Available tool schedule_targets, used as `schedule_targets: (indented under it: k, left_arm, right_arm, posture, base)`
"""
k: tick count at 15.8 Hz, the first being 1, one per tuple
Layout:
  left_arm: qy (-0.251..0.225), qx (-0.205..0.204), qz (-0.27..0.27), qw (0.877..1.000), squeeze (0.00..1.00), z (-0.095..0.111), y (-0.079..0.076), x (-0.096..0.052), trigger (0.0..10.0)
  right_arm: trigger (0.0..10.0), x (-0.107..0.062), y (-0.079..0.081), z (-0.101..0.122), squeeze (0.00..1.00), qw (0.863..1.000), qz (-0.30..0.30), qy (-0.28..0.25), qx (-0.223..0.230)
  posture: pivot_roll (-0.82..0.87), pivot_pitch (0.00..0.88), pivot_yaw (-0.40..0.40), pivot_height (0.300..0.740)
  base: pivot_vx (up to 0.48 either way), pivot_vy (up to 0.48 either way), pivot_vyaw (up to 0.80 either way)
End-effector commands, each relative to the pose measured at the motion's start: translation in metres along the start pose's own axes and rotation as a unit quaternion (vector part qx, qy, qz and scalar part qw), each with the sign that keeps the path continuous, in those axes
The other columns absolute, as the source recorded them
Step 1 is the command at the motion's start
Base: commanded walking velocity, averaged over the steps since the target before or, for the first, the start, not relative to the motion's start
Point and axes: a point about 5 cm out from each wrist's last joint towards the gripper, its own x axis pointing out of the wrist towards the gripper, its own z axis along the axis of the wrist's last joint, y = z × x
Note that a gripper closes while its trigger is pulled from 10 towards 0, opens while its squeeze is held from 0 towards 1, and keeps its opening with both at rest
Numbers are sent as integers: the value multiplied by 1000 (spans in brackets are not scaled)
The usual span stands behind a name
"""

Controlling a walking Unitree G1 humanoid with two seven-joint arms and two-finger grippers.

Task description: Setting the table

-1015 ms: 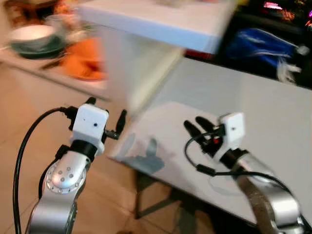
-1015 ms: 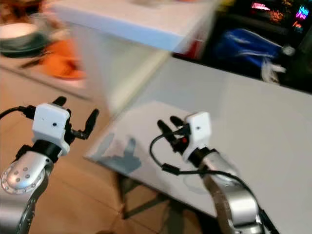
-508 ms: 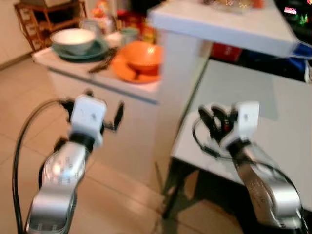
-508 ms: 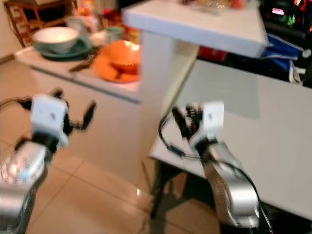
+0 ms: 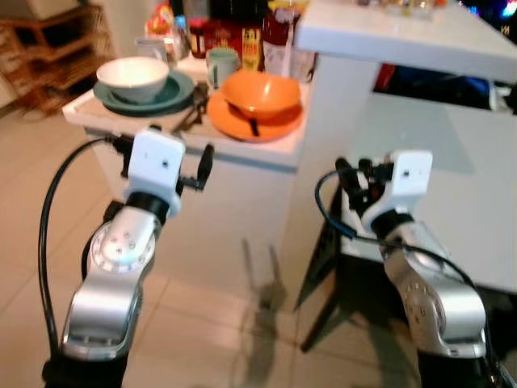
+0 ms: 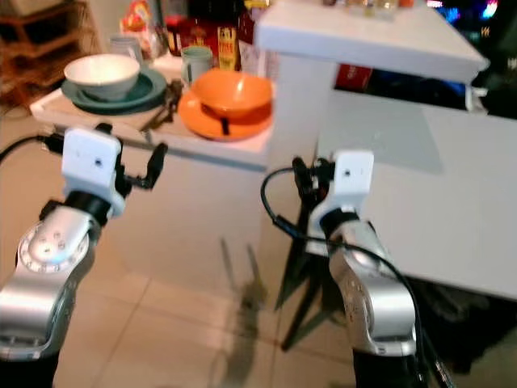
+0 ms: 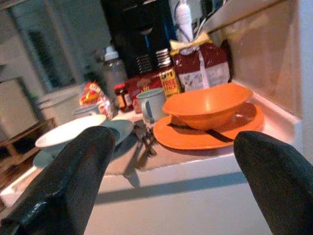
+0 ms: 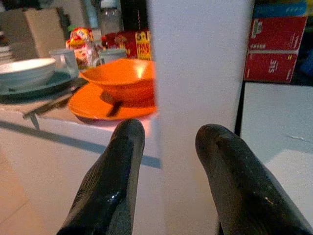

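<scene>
I have the left gripper point(image 5: 174, 158) raised with its fingers spread wide and nothing between them, just short of the low white counter point(image 5: 266, 153). Ahead of it sit a glossy orange bowl point(image 7: 208, 105) on a flat orange plate point(image 7: 195, 137), and further to its left a white bowl point(image 5: 132, 78) on a teal plate point(image 5: 179, 91). My right gripper point(image 5: 355, 174) hangs partly parted and empty beside the white table point(image 5: 452, 186).

I'm looking down at a beige tiled floor point(image 5: 218, 323). A low white counter point(image 5: 234, 190) stands ahead, against a taller white cabinet point(image 5: 412, 36). To the right is a white table point(image 5: 452, 202) on dark legs. A wooden shelf point(image 5: 56, 56) stands far left. Warm indoor light.
</scene>
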Motion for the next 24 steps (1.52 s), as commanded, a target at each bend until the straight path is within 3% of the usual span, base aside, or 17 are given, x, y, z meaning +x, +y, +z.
schedule_targets:
  k: [1, 10, 11, 13, 15, 16, 18, 24]
  left_arm:
    - [12, -4, 5, 1000, 0, -4, 1, 2, 10000]
    - [9, -19, 3, 1000, 0, -3, 0, 2, 10000]
    - [12, -32, 15, 999, 0, -2, 3, 0, 10000]
    - [15, -18, 14, 1000, 0, -3, 5, -2, 10000]
    - [3, -21, 19, 1000, 0, 0, 8, -1, 10000]
    - [2, -23, 19, 1000, 0, 1, 8, -1, 10000]
    - [-2, -29, 14, 999, 0, 3, 6, -1, 10000]
    - [-5, -33, 13, 999, 0, 4, 6, -4, 10000]
  right_arm:
    - [10000, 0, 5, 0, 0, 1000, 4, 4, -3]
    - [10000, 2, 3, 7, 0, 1000, -13, -3, 3]
    - [10000, 3, 0, 6, 0, 1000, -22, 5, -8]
    - [10000, 5, 0, 1, 0, 999, -27, 27, -37]
    - [10000, 10, 6, 5, 0, 996, -16, 24, -84]
    - [10000, 11, 7, 6, 0, 996, -14, 24, -85]
    - [10000, 15, 9, 19, 0, 999, -7, -10, -38]
    - [10000, 12, 19, 17, 0, 999, 41, -6, -27]
  posture:
    - [36, 1, -32, 740]
    - [30, 10, -31, 740]
    - [29, 12, -33, 740]
    - [33, 13, -36, 740]
    - [32, 10, -37, 740]
    - [32, 10, -37, 740]
    - [35, 8, -42, 740]
    - [39, 9, -49, 740]
  base:
    - [0, 480, -800]
    - [0, 462, -800]
    - [0, 0, -481]
    - [0, 0, 0]
    - [0, 0, 0]
    - [0, 0, 0]
    - [261, 0, 0]
    - [266, 0, 0]
